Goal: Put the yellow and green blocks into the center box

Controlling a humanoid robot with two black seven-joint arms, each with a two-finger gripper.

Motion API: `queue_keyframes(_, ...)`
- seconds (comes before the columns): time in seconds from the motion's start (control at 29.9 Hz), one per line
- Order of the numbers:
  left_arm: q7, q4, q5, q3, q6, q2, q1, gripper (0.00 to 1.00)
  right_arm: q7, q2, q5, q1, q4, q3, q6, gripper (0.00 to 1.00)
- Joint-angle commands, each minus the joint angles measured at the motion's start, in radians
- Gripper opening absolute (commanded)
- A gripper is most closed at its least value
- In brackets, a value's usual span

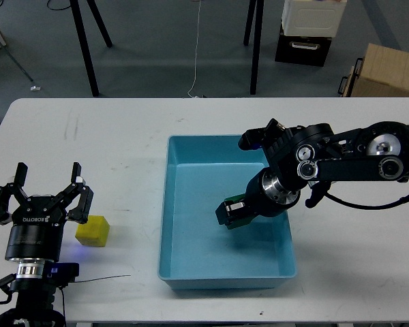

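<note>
The blue center box [223, 146] sits in the middle of the white table. My right gripper [233, 212] reaches in over the box from the right, shut on the green block [236, 214], held low above the box floor. The yellow block [93, 231] lies on the table at the left, outside the box. My left gripper [43, 199] is open and empty, just left of and above the yellow block, its right finger [77, 199] close to the block.
The table's front edge runs just below the box. Beyond the far edge stand black stand legs [88, 48], a black crate with a white box [305, 34] and a cardboard box [388, 68]. A thin black cable [102, 278] lies near my left arm.
</note>
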Motion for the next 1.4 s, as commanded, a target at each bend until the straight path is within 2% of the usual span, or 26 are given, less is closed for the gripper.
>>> queue_keyframes(0.0, -0.001, 0.006, 0.000, 0.012, 0.000, 0.000, 0.001, 1.00, 0.002, 0.008, 0.004, -0.008, -0.007, 0.009, -0.037, 0.90)
queue_keyframes(0.03, -0.001, 0.008, 0.000, 0.012, 0.000, 0.000, 0.001, 1.00, 0.002, 0.010, 0.005, -0.008, -0.007, 0.012, -0.044, 1.00)
queue_keyframes(0.2, 0.000, 0.008, 0.000, 0.018, 0.000, 0.000, -0.004, 1.00, 0.001, -0.018, 0.050, -0.008, -0.012, 0.088, -0.043, 1.00)
queue_keyframes(0.27, 0.000, 0.006, 0.000, 0.018, 0.000, 0.000, -0.004, 1.00, 0.001, -0.063, 0.094, 0.000, -0.047, 0.139, -0.043, 1.00)
queue_keyframes(0.47, 0.003, 0.008, 0.000, 0.018, 0.000, 0.003, -0.022, 1.00, 0.004, -0.266, 0.361, -0.018, -0.164, 0.439, -0.043, 1.00)
queue_keyframes(0.64, 0.005, 0.008, 0.000, 0.018, 0.000, 0.006, -0.033, 1.00, 0.010, -0.503, 0.687, -0.095, -0.199, 0.634, -0.041, 1.00)
queue_keyframes(0.7, 0.006, 0.008, 0.000, 0.018, 0.000, 0.009, -0.036, 1.00, 0.042, -0.592, 0.818, -0.168, -0.207, 0.720, -0.040, 1.00)
queue_keyframes(0.74, 0.006, 0.008, 0.000, 0.018, 0.000, 0.011, -0.038, 1.00, 0.074, -0.631, 0.884, -0.219, -0.208, 0.766, -0.035, 1.00)
queue_keyframes(0.84, 0.006, 0.008, 0.000, 0.018, 0.000, 0.012, -0.050, 1.00, 0.208, -0.740, 1.069, -0.406, -0.211, 0.942, 0.018, 1.00)
queue_keyframes(0.9, 0.006, 0.008, 0.000, 0.018, 0.000, 0.012, -0.058, 1.00, 0.246, -0.777, 1.163, -0.533, -0.231, 1.050, 0.076, 1.00)
queue_keyframes(1.1, 0.009, 0.008, 0.003, 0.020, 0.000, 0.014, -0.091, 1.00, 0.255, -0.780, 1.291, -0.837, -0.204, 1.214, 0.076, 1.00)
queue_keyframes(1.27, 0.011, 0.014, 0.005, 0.020, 0.011, 0.015, -0.124, 1.00, 0.295, -0.778, 1.292, -0.914, -0.167, 1.220, 0.076, 1.00)
queue_keyframes(1.37, 0.014, 0.014, 0.005, 0.020, 0.016, 0.029, -0.128, 1.00, 0.289, -0.786, 1.280, -0.907, -0.176, 1.219, 0.076, 1.00)
